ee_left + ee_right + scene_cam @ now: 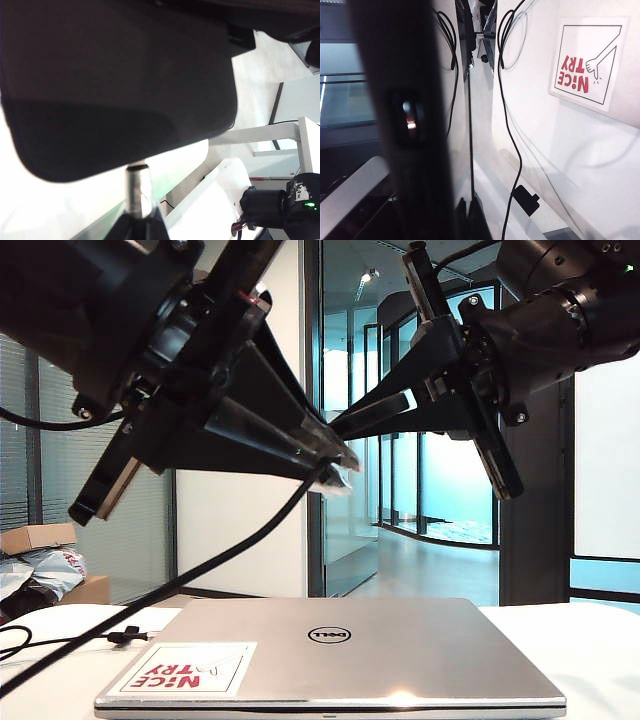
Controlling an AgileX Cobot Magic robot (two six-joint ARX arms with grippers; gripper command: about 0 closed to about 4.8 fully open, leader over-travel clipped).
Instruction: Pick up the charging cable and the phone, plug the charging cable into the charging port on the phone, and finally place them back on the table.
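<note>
In the exterior view, the left gripper (335,455) reaches from the upper left, its jaws pinched tight on the plug end of the charging cable (215,565). Its tips meet the right gripper (345,423), coming from the upper right, near the frame's centre. The right gripper's jaws clamp the phone (412,120), seen edge-on and dark in the right wrist view. The cable droops to the lower left across the white table (600,650), beside a silver laptop (340,655) bearing a sticker (185,668).
</note>
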